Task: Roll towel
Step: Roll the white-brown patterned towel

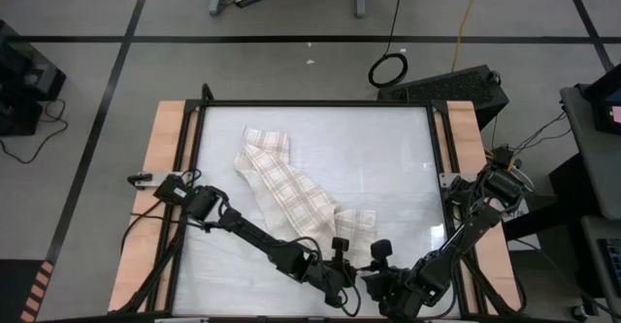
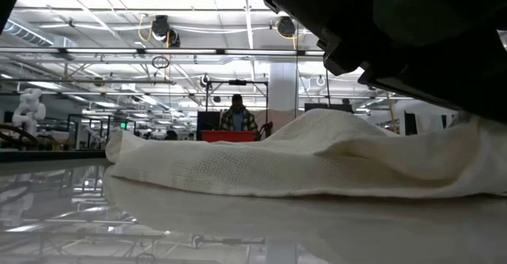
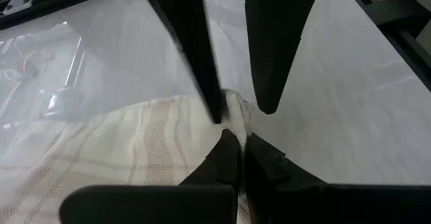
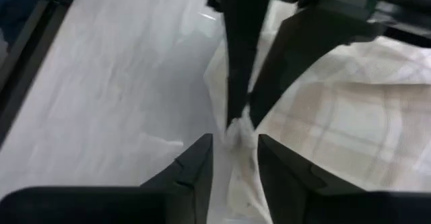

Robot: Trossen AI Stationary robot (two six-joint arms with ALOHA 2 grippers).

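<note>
right gripper (image 4: 234, 150) fingers parted around towel (image 4: 337, 109) corner, left gripper (image 4: 246, 113) pinching it

1. high view: looks straight down from well above, taking in the whole table (image 1: 315, 129), both arms and the floor around.
2. low view: sits at table-top height, facing level across the towel (image 2: 317, 157) into the room behind; an arm looms very close overhead.
3. left wrist view: close, aimed down past its own fingers (image 3: 225, 160) at the towel's corner.
4. right wrist view: equally close, facing the same corner from the opposite side.
5. both wrist views share that corner and each other's fingers.
</note>
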